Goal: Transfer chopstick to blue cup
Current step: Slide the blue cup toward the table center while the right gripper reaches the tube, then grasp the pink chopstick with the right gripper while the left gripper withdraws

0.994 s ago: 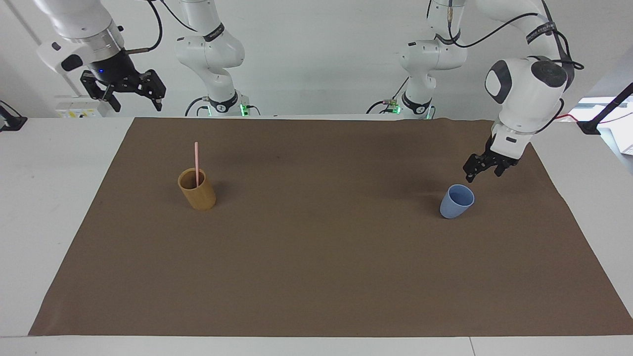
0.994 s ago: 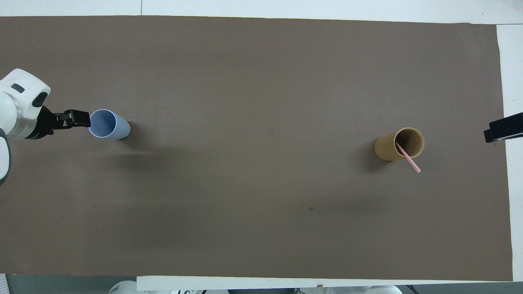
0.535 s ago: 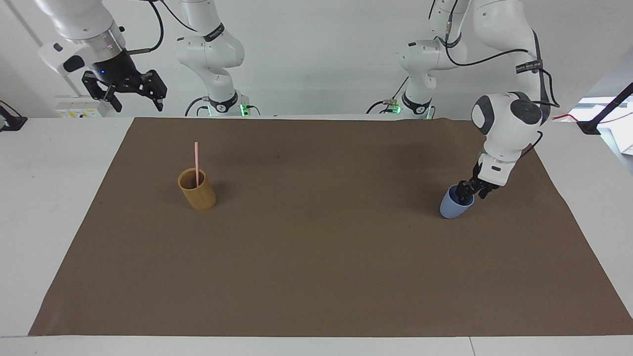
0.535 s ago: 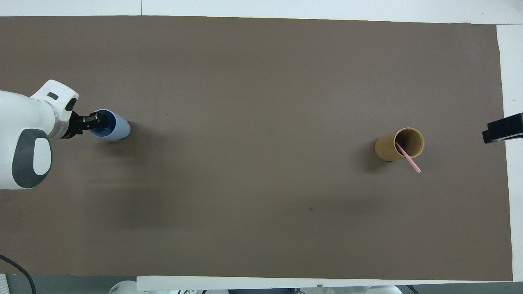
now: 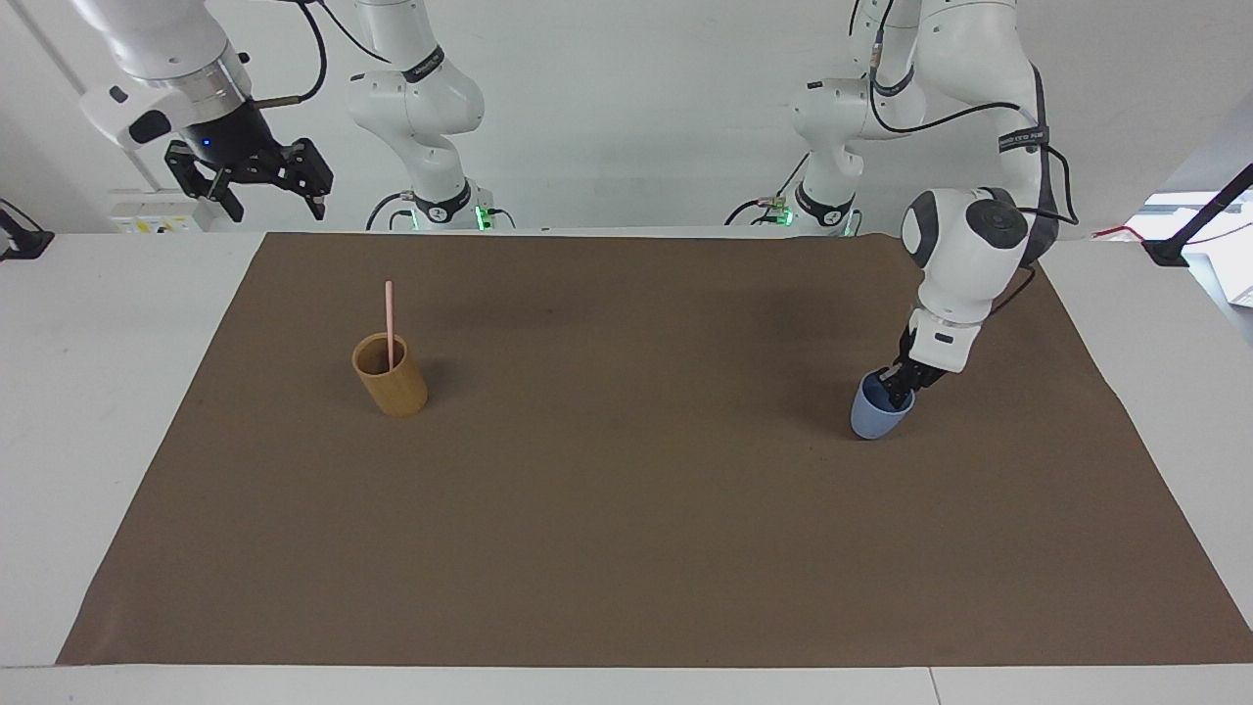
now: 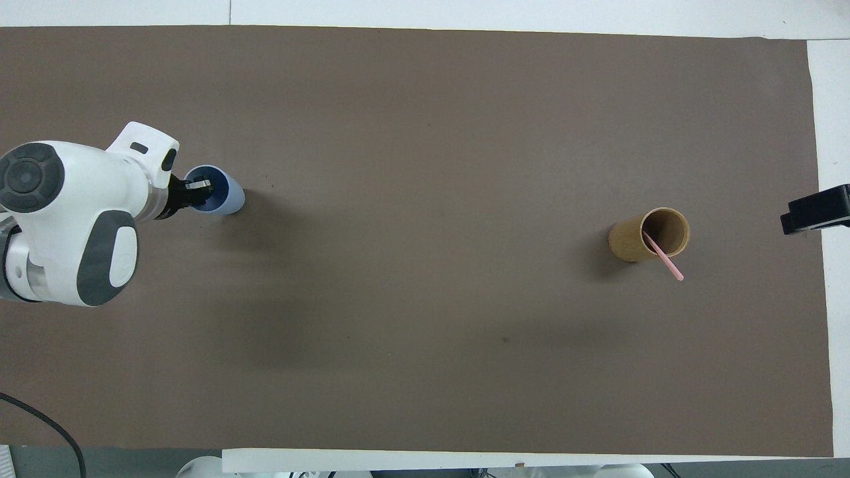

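Observation:
The pale pink chopstick [image 5: 390, 318] stands in the tan-brown cup [image 5: 394, 384] toward the right arm's end of the table; in the overhead view the chopstick [image 6: 665, 258] leans over that cup's [image 6: 634, 240] rim. The light blue cup [image 5: 874, 419] stands upright toward the left arm's end, and also shows in the overhead view [image 6: 230, 196]. My left gripper [image 5: 896, 388] is down at the blue cup's rim with one finger inside it, shut on the rim; in the overhead view it [image 6: 197, 193] sits over the cup's mouth. My right gripper [image 5: 251, 182] is open and empty, high over the table's edge by the right arm's base.
A brown mat [image 5: 626, 529] covers most of the white table [image 5: 98, 392]. The two cups stand far apart on it. Only a black tip of the right gripper [image 6: 814, 210] shows at the edge of the overhead view.
My left gripper came down onto the blue cup's rim and closed on it. The cup has since moved with it toward the table's middle. The right arm barely moved.

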Controlling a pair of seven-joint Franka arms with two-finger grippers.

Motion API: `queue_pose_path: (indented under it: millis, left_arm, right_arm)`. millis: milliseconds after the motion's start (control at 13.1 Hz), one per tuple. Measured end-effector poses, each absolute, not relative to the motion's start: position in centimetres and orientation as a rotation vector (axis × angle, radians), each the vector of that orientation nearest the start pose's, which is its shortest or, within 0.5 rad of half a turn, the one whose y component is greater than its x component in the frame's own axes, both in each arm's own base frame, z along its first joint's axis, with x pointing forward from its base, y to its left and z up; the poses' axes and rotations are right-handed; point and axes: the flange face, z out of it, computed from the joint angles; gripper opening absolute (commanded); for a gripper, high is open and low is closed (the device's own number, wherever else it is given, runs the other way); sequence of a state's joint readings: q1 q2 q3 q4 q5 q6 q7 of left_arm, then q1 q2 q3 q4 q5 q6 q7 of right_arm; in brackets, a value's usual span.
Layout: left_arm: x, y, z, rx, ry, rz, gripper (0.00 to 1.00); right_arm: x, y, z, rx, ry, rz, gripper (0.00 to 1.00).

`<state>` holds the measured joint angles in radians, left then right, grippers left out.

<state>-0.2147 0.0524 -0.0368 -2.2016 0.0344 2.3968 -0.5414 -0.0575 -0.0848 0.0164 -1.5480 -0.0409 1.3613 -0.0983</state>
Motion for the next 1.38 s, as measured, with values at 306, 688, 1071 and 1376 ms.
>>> queue_pose_path:
  millis: [306,688,1071,1376]
  left_arm:
    - [48.6,-27.1,38.5,-3.154,-0.443,-0.159,0.00]
    - [44.0,-34.1,38.0,-3.167,-0.347,-0.128,1.00]
    - [47.6,-33.1,42.9,-3.188,-0.435,-0.204,1.00]
    - [52.4,-25.6,53.6,-3.127,-0.445,-0.143,1.00]
  right_arm:
    - [49.8,-3.2,65.9,-3.162,-0.063,0.235,1.00]
    - [49.1,-4.3,62.9,-3.121,-0.021,0.210,1.00]
    - [49.1,0.2,58.9,-3.105,-0.017,0.227,1.00]
    - [50.5,0.0,52.0,-3.083,0.013,0.286,1.00]
